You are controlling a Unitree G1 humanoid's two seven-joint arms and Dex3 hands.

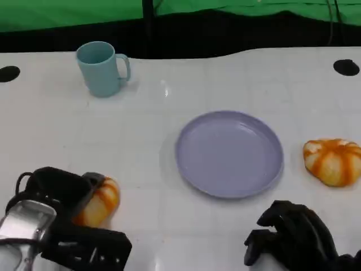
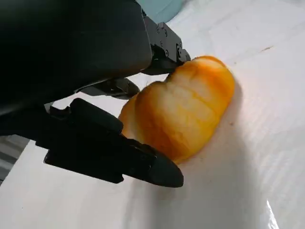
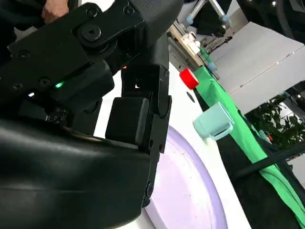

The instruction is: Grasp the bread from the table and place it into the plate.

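White table point(image 1: 225, 79) lies bare between bread point(image 1: 101, 200) and plate point(image 1: 228, 153).

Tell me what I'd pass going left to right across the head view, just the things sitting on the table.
Bread by the left hand → blue mug → purple plate → second bread near the right edge.

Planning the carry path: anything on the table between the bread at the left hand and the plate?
Nothing. In the head view, bare white table separates that bread from the plate.
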